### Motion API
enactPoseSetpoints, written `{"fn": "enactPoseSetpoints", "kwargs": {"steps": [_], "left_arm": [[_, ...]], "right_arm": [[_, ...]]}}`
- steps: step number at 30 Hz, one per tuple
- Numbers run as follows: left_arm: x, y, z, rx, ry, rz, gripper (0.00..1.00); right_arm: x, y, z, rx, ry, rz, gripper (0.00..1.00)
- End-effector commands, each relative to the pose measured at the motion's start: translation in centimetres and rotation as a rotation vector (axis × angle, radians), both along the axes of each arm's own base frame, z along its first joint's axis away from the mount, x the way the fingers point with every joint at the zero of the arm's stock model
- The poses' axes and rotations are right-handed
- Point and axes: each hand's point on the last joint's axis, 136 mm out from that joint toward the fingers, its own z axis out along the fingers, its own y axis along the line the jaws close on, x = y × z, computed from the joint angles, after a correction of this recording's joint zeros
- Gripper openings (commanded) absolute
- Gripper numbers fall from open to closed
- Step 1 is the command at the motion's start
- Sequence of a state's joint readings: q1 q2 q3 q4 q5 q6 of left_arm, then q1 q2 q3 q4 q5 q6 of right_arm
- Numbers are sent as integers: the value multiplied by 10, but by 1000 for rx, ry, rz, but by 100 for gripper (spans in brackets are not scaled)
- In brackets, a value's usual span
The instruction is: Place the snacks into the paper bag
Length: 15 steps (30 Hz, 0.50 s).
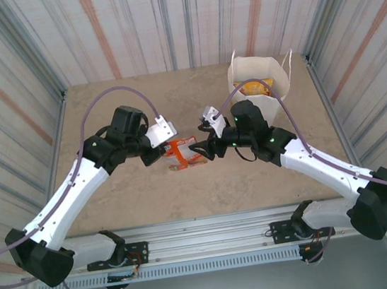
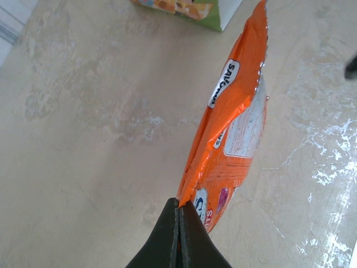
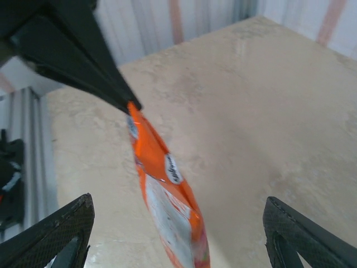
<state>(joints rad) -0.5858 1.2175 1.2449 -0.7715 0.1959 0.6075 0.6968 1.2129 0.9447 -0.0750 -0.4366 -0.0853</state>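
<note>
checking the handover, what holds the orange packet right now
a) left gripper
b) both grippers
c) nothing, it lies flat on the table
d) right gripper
A: the left gripper is pinched shut on the edge of the packet, which hangs off the table, while the right gripper stands wide open on either side of it without touching.

orange packet (image 1: 182,152): 1 | paper bag (image 1: 280,83): 1 (contents unclear) | arms (image 1: 77,185): 2
</note>
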Motion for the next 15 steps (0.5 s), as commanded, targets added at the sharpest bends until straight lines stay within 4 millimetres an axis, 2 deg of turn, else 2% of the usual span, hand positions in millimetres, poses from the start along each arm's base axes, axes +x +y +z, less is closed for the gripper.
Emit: {"fn": "enactPoseSetpoints", "kwargs": {"steps": [1,6,8,15], "left_arm": [[-6,-10,22,-60,-71,-72,0],[-9,-15,32,-88,-84,-93,0],[-8,-16,33,-92,-84,-91,0],[-7,-16,32,-99,-81,-71,0]], "right_arm": [[-16,13,-3,9,-4,150,80],[-14,19,-12,-6,22,175,76],[-13,21,-14,-9,25,182,72],[-9,20,-13,-23,-33,174,33]]}}
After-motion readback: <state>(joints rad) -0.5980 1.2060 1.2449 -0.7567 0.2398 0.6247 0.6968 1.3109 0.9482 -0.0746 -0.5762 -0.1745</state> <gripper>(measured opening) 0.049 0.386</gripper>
